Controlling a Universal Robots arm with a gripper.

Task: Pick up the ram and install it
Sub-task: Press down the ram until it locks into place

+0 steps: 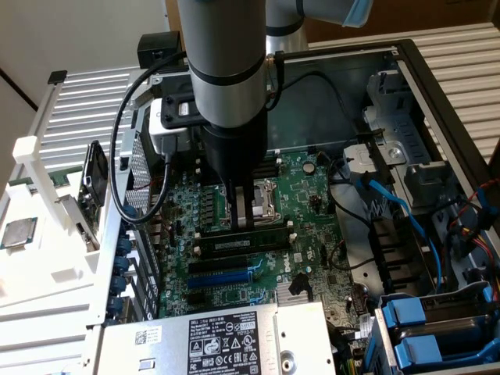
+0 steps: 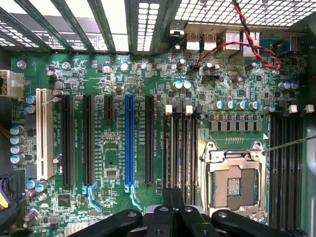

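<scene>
The ram [image 1: 273,229] is a long thin dark-green stick. It stands on edge in one of the black memory slots [image 1: 234,254] on the motherboard, beside the empty processor socket [image 1: 262,199]. My gripper [image 1: 244,225] hangs straight down over the middle of the stick. Its fingers are shut together, with their tips at the stick's top edge. Whether the tips touch the edge I cannot tell. In the wrist view the shut gripper [image 2: 174,193] sits over the row of memory slots [image 2: 180,148], next to the socket [image 2: 232,185].
The motherboard [image 2: 113,163] lies inside an open computer case. A power supply with a white label [image 1: 223,340] is at the front. Blue cables [image 1: 406,219] and drive bays [image 1: 426,328] are on the exterior view's right. A silver processor chip [image 1: 16,233] rests on a white tray outside the case.
</scene>
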